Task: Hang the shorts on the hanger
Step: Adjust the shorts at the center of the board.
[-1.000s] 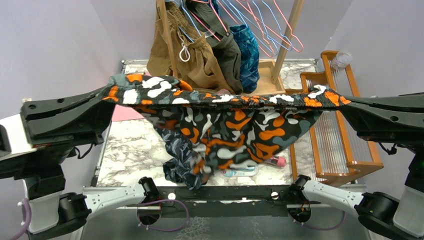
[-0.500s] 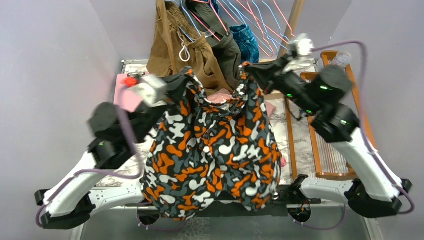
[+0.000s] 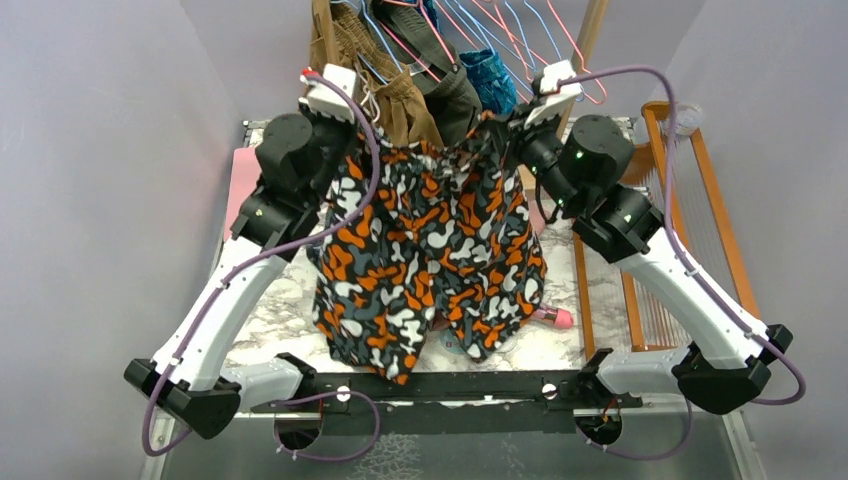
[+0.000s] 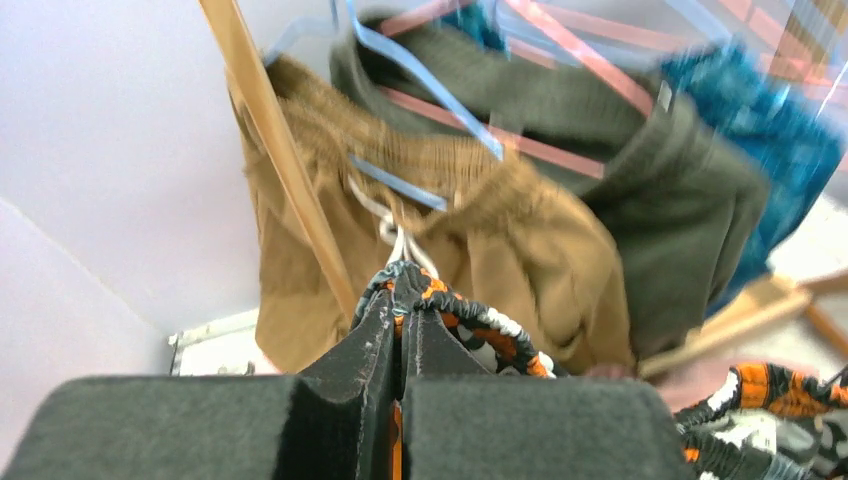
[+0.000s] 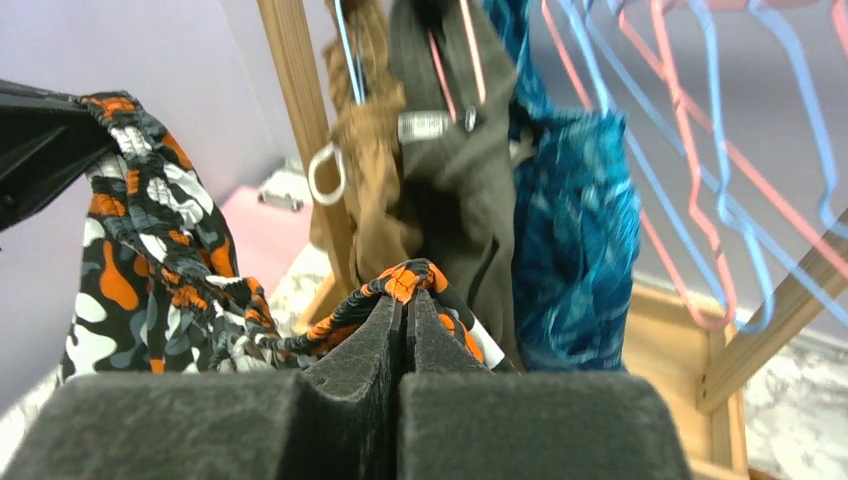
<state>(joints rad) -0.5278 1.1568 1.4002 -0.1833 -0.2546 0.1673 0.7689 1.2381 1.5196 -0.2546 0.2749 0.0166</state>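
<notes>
The shorts (image 3: 430, 250), dark with orange, white and grey blobs, hang spread by the waistband in front of the clothes rack. My left gripper (image 3: 352, 150) is shut on the waistband's left end, and the pinched band (image 4: 470, 325) bulges past its tips (image 4: 402, 300). My right gripper (image 3: 497, 135) is shut on the right end. Its tips (image 5: 405, 300) clamp an orange fold while the rest of the shorts (image 5: 150, 230) trails to the left. Pink wire hangers (image 3: 592, 88) hang on the rack among light-blue ones; I cannot tell which one is the hanger. A pink tip (image 3: 556, 319) pokes out below the shorts' hem.
Brown shorts (image 3: 400, 110), an olive garment (image 3: 462, 100) and a teal one (image 3: 495, 80) hang on the rack behind. The rack's wooden post (image 3: 585, 50) slants at the back right. A wooden slatted frame (image 3: 680, 260) stands at the right, and a pink cloth (image 3: 240, 185) lies on the marble table (image 3: 260, 300).
A second ago both arms were spread wide and the shorts were stretched between them. They have swung in toward the rack, and the shorts now hang flat from the waistband.
</notes>
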